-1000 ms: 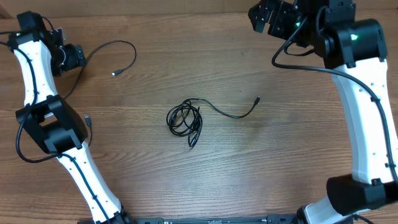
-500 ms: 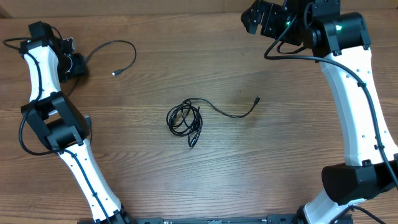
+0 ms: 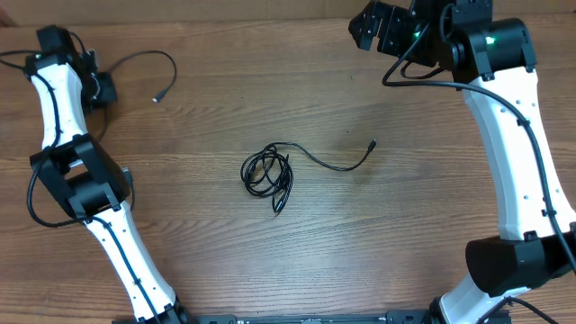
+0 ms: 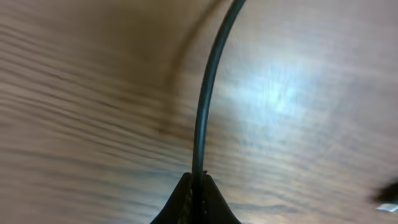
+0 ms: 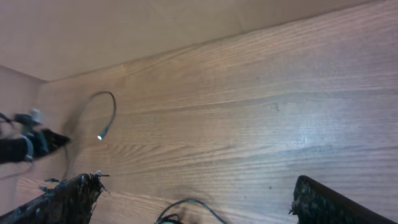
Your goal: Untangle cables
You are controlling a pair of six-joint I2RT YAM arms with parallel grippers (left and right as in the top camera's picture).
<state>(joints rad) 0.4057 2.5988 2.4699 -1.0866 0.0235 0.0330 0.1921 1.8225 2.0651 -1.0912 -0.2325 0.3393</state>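
A small coil of black cables (image 3: 267, 174) lies mid-table, one strand trailing right to a plug tip (image 3: 373, 142). A separate loose cable (image 3: 153, 61) arcs at the far left, ending in a plug tip (image 3: 156, 97). My left gripper (image 3: 103, 88) is shut on that cable's middle. In the left wrist view the cable (image 4: 208, 93) rises straight out of the left gripper (image 4: 198, 182), pinched between its closed jaws. My right gripper (image 3: 376, 27) hovers open at the far right, holding nothing. The right gripper (image 5: 196, 186) looks down on the coil's top (image 5: 186, 208) and the loose cable (image 5: 111, 106).
The wooden table (image 3: 405, 225) carries only the cables. Its far edge (image 5: 205, 37) meets a tan wall. Both white arms rise from bases at the near edge, and the left arm's elbow (image 3: 76, 180) stands over the left side.
My left gripper has closed on the loose cable and pulled up and left, dragging its arc and plug tip along. The right arm shifted slightly left, then held still.
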